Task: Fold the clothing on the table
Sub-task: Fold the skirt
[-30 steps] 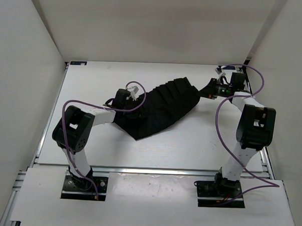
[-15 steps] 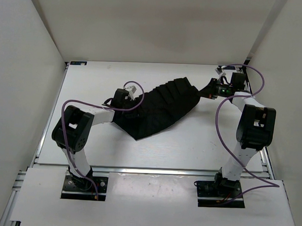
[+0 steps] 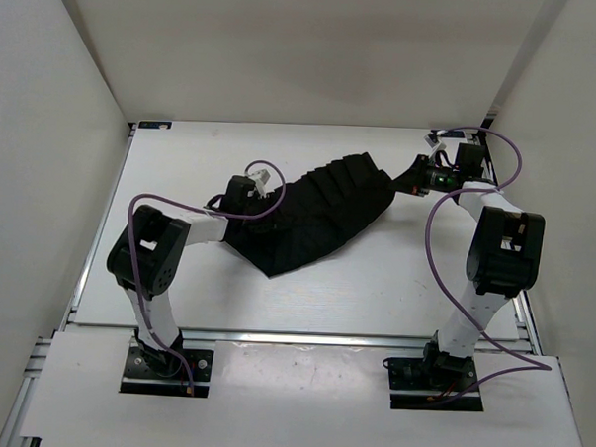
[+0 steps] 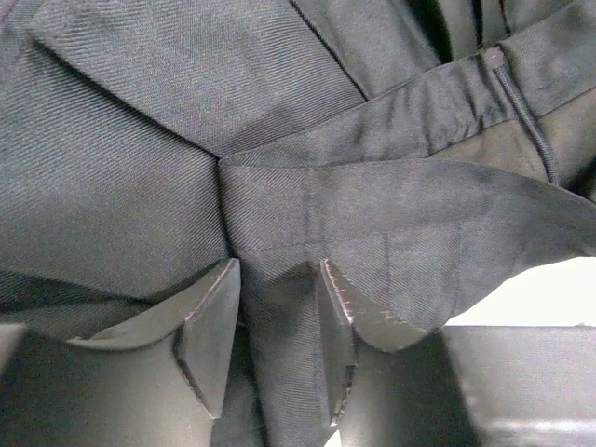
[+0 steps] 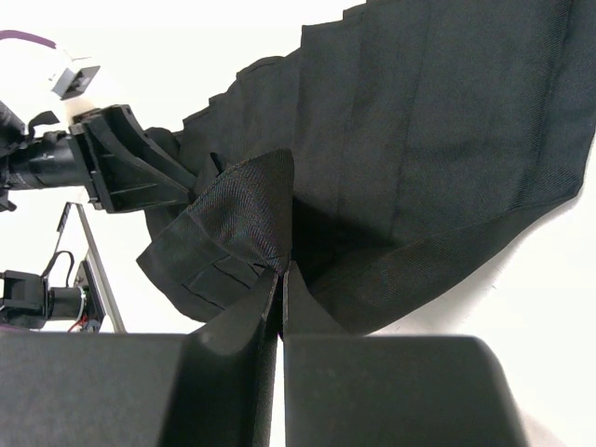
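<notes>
The clothing [image 3: 318, 210], a black pleated garment, lies across the middle of the table [image 3: 395, 277]. My left gripper [image 3: 253, 204] is at its left end. In the left wrist view the jaws [image 4: 277, 270] stand apart with a ridge of the clothing [image 4: 326, 205] between the fingers [image 4: 209, 326]. My right gripper [image 3: 416, 176] is at the garment's far right corner. In the right wrist view it [image 5: 281, 270] is shut on a lifted corner of the clothing [image 5: 447, 140], and the pleats spread away beyond it.
White walls enclose the table on three sides. An aluminium rail [image 3: 303, 336] runs along the near edge ahead of the arm bases. The left arm [image 5: 121, 168] shows at the far side of the garment in the right wrist view. Bare tabletop [image 5: 559, 307] lies beside the hem.
The left arm's elbow has shifted slightly to the right. The right arm and the clothing have stayed put.
</notes>
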